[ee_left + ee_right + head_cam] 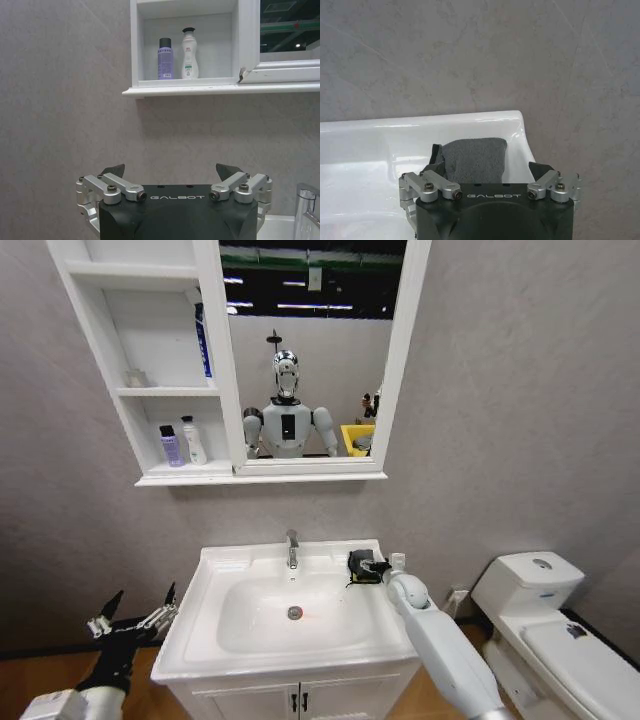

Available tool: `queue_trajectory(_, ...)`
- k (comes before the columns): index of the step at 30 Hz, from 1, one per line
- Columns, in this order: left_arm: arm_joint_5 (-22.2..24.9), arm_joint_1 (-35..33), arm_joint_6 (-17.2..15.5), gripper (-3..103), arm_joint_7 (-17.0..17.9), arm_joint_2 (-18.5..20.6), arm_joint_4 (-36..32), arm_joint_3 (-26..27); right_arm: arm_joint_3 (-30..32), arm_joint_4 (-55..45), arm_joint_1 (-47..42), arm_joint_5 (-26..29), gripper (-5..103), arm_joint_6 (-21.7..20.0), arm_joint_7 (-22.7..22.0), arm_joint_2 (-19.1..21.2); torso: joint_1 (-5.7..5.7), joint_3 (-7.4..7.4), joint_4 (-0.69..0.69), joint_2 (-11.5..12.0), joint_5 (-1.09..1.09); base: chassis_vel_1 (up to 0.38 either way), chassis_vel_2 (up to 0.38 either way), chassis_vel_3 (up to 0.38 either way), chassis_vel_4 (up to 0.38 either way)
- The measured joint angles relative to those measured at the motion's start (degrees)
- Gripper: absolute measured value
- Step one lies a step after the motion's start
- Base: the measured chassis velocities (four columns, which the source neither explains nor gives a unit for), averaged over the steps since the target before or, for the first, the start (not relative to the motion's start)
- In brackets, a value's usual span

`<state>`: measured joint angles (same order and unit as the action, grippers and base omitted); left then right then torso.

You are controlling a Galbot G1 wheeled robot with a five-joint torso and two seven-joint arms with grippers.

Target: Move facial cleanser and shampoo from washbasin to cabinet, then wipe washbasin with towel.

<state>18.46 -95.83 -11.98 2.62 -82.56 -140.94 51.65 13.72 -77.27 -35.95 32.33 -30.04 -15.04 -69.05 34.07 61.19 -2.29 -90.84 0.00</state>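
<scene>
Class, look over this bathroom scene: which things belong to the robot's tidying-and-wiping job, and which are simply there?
Belong to the job:
washbasin
cabinet
purple bottle and white bottle, both on the cabinet's bottom shelf
towel on the washbasin's back corner
right gripper, open at the towel
left gripper, open beside the basin

Just there:
toilet
mirror

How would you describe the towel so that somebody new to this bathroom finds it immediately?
Start at the white washbasin under the mirror and go to its back corner on the robot's right, beside the chrome tap. The towel lies there on the rim, between the open fingers of the right gripper. It is the only dark grey cloth on the white ceramic.
</scene>
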Motion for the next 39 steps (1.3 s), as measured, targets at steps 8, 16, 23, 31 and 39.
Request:
queue_trajectory(8, 0.0, 0.0, 0.0, 100, 0.0, 0.0, 0.0, 0.0, 0.0, 1.6, 0.5, -0.2, 95, 0.0, 0.0, -0.3, 0.00, 0.00, -0.01, 0.0, 0.00, 0.000, 0.000, 0.000, 0.000)
queue_trajectory(16, 0.0, 0.0, 0.0, 100, 0.0, 0.0, 0.0, 0.0, 0.1, 4.1, 1.1, -0.3, 88, 0.3, 0.9, -0.7, 0.00, 0.00, -0.01, 0.0, 0.00, 0.000, 0.000, 0.000, 0.000)
queue_trajectory(23, 0.0, 0.0, 0.0, 100, 0.0, 0.0, 0.0, 0.0, 0.0, 5.7, 1.6, -0.6, 78, 1.4, 2.4, -0.8, 0.00, 0.00, -0.01, 0.0, 0.00, 0.000, 0.000, 0.000, 0.000)
queue_trajectory(31, 0.0, 0.0, 0.0, 100, 0.0, 0.0, 0.0, 0.0, 0.1, 6.5, 1.8, -0.9, 44, 1.6, 2.7, -1.4, 0.00, 0.00, 0.00, 0.0, 0.00, 0.000, 0.000, 0.000, 0.000)
queue_trajectory(39, 0.0, 0.0, 0.0, 100, 0.0, 0.0, 0.0, 0.0, 0.8, 6.6, 1.0, -1.1, 36, 1.8, 2.9, -1.5, 0.00, 0.00, 0.00, 0.0, 0.00, 0.000, 0.000, 0.000, 0.000)
